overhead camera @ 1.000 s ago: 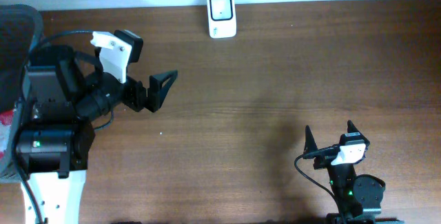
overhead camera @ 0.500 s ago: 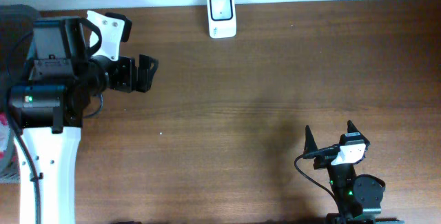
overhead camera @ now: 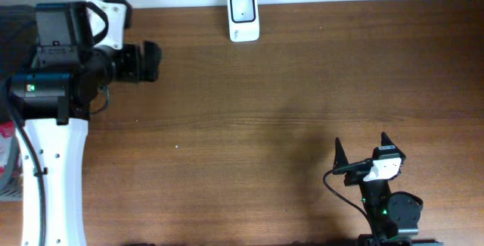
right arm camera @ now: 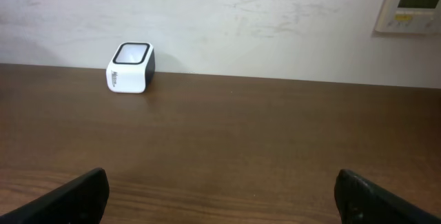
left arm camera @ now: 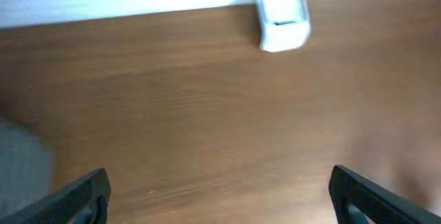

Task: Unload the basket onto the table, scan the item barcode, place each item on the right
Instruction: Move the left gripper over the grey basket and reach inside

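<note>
Now | left end effector (overhead camera: pixel 154 61) wide, scanner (overhead camera: pixel 243 17) well apart | right end effector (overhead camera: pixel 361 142) wide

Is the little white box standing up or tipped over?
Standing up. The white scanner sits flat on its base on the table, its window facing upward.

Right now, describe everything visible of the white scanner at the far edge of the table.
The barcode scanner is a small white box with rounded corners, plastic by its look. Its top face holds a pale window in a dark frame. One side is dark, and the front bears print too small to read. It stands upright at the far edge of the wooden table, close by the white wall. Nothing rests on it or grips it.
</note>
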You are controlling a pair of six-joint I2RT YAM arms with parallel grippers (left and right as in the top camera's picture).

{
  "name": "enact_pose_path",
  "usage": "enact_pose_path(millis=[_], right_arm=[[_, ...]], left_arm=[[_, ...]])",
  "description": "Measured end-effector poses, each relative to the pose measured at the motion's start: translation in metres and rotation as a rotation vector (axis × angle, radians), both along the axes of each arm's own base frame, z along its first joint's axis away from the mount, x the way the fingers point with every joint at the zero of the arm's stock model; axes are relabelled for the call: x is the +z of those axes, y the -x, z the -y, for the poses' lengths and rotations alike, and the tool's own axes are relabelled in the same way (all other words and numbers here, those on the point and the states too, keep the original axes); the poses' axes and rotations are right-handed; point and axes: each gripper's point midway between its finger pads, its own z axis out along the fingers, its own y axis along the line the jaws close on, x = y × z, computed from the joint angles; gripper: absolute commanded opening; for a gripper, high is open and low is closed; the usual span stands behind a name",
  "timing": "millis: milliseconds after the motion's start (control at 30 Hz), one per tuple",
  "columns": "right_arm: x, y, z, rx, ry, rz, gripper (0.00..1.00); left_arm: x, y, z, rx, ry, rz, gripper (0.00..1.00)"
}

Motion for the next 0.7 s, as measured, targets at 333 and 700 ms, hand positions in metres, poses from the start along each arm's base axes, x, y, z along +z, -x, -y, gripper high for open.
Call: enact_pose_path(millis=[333,700], right_arm=[[0.000,0.000,0.000,0.000,-0.001,0.000,0.99],[0.000,0.000,0.000,0.000,0.000,0.000,0.99]], left_arm=[[0.134,0.016,-0.125,0.467,-0.057,0.339,0.99],[0.113,0.033,-0.229,0.755,-0.038,0.279,0.99]])
